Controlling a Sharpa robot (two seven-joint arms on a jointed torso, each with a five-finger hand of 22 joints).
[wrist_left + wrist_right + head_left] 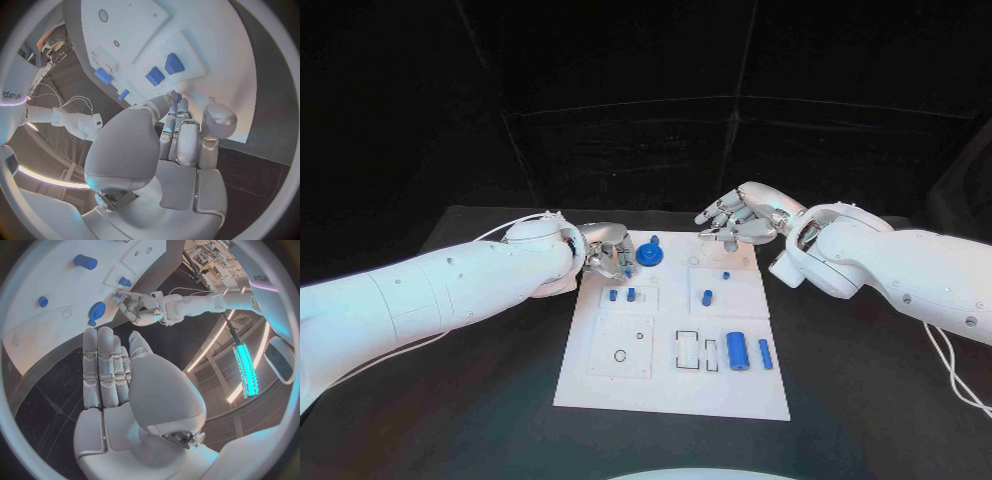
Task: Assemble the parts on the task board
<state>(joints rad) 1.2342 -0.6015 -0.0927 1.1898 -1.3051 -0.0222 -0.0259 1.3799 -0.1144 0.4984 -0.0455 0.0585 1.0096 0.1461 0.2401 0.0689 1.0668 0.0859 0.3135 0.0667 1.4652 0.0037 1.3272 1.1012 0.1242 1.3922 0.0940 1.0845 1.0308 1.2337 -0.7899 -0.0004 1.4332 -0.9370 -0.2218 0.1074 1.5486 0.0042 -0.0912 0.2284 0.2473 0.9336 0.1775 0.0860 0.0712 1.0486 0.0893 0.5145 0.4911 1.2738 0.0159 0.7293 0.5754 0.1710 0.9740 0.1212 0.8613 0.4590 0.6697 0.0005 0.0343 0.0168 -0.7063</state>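
- Left hand [606, 250]: at the far-left corner of the task board [675, 385], fingers curled toward the blue gear [651, 257]. From the right wrist view its fingertips [119, 296] appear to pinch a small blue piece beside the gear; I cannot tell for certain whether anything is gripped.
- Right hand [740, 220]: raised above the board's far edge, fingers loosely apart, holding nothing.
- Risk, left hand: if a small part is pinched, the contact looks slight. A tilt on approach could drop it onto the board or jam it at the mouth of its seat.
- Risk, gear: it sits just beside the left fingers. A sideways sweep could knock it out of place.
- Risk, both hands: they work close together over the far end. A reach by the right hand toward the gear could bring the two into contact.
- Count, head view: one gear; two short blue pegs [620, 295] standing side by side in the left block; two small pegs [707, 297] in the right block; one thick blue cylinder [737, 351] and one slim blue pin [766, 353] lying near the right edge.
- Count, open seats: two rectangular slots [688, 349] and several round ones [620, 355].
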